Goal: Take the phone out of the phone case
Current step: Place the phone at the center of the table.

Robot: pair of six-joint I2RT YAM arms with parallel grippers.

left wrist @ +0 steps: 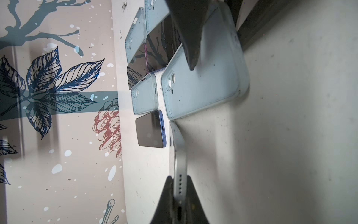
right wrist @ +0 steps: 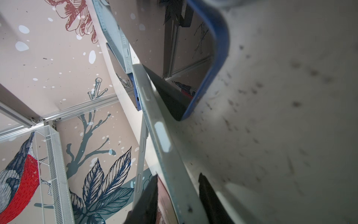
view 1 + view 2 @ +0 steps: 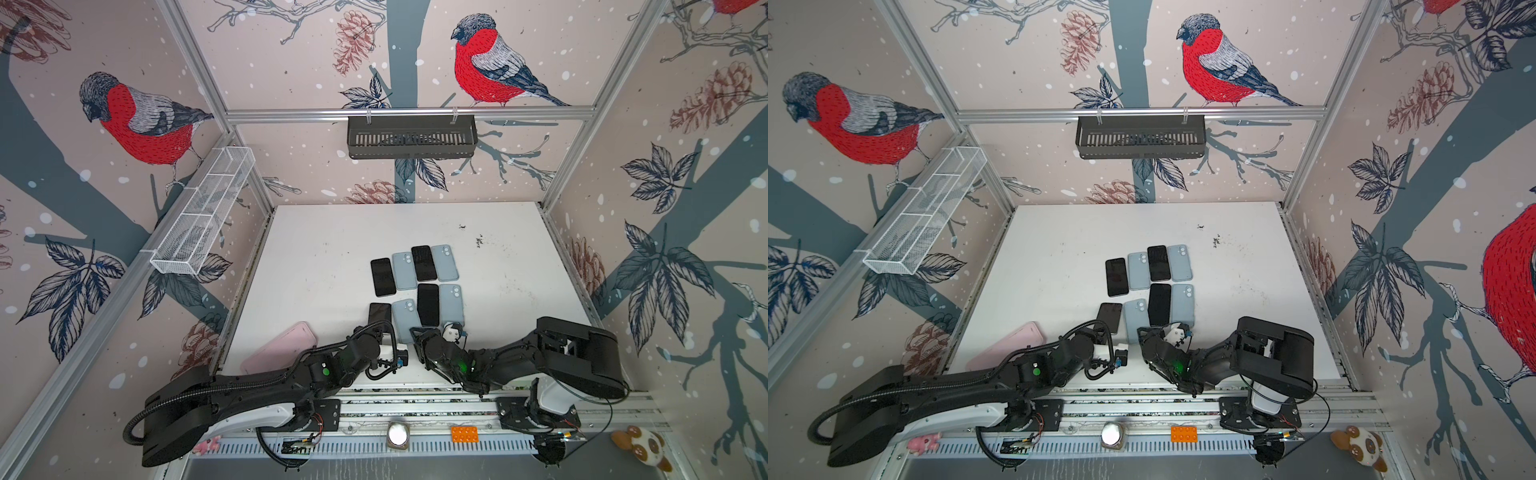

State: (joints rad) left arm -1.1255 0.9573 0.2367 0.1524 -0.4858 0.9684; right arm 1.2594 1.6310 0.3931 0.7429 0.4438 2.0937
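Here, left pincer (image 1: 179,187) clamping phone (image 1: 178,155), case (image 1: 203,87) beside

Silver phone (image 1: 180,168) on edge, pale-blue case (image 2: 162,139) flat — just beside

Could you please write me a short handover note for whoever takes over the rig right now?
Left gripper: shut on the silver phone, held by its port end.
Right gripper: fingers open astride the near end of the case.
Things: that case lies back up on the table, beside the phone; three more phones and three cases lie in rows.
Done: the phone is out of its case.
Left: probably set the phone down and withdraw both arms.
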